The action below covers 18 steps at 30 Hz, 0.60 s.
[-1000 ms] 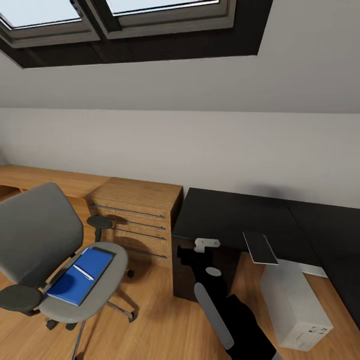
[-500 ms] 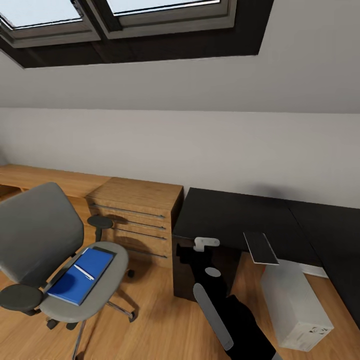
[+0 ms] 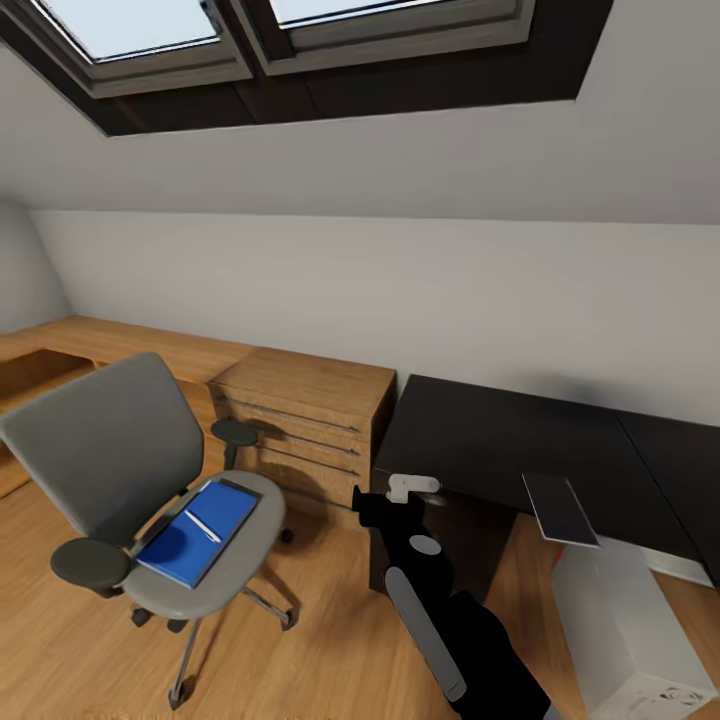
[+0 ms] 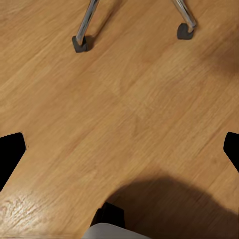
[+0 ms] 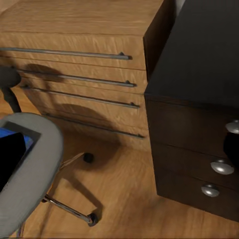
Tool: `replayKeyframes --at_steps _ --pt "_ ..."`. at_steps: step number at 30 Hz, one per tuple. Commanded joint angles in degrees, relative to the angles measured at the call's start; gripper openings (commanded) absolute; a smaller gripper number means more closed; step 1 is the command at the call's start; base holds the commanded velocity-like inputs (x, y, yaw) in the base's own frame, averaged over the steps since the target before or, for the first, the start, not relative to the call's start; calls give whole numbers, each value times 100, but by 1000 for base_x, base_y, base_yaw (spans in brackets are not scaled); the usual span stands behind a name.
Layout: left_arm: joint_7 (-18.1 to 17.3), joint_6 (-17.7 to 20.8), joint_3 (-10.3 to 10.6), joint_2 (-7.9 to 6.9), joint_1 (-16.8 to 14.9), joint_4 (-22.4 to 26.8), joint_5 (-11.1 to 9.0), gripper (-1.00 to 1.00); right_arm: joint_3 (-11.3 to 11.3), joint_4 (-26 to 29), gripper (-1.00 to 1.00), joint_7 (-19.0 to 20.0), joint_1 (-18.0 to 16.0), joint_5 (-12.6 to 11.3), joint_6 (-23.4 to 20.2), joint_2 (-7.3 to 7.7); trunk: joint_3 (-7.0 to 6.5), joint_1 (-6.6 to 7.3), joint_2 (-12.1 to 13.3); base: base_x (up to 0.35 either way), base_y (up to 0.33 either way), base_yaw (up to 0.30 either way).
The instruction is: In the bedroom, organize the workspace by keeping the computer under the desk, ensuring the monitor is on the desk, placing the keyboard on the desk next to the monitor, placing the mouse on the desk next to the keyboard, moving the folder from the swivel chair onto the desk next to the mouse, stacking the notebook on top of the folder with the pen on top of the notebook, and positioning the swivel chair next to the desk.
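Since your view has swung left over the last second — the whole picture shifted, not the furniture — the swivel chair (image 3: 130, 480) now sits fuller in frame, just beside the wooden dresser (image 3: 310, 420) and apart from the desk (image 3: 520, 450). The folder (image 3: 198, 533) lies on its seat with the pen (image 3: 203, 526) on top; the notebook may be beneath, though I can't make it out. Both grippers' fingers stand spread wide — nothing held — so you're lined up to fetch the folder.
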<state>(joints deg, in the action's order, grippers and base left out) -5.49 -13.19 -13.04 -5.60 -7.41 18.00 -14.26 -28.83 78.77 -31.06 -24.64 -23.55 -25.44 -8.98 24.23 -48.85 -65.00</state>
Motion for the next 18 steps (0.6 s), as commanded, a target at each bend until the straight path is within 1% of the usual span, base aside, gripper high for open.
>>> replayKeyframes --at_steps 1,5,10,18 --pt "-57 -8 -23 0 -6 -11 -59 100 -8 8 100 -49 -5 -45 -15 2 10 0 -4 0 0 248" --pt "-57 -8 -23 0 -6 -13 -59 100 -9 7 100 -52 -5 -37 -14 2 25 0 -4 0 0 249" --pt "-53 -8 -26 -8 -6 -10 -65 100 -15 -16 100 -58 -5 47 -14 -12 43 0 -4 0 0 250" --pt "-56 -12 -25 0 -6 -11 -61 100 -17 -29 100 -58 -5 67 -14 -16 72 0 -4 0 0 250"
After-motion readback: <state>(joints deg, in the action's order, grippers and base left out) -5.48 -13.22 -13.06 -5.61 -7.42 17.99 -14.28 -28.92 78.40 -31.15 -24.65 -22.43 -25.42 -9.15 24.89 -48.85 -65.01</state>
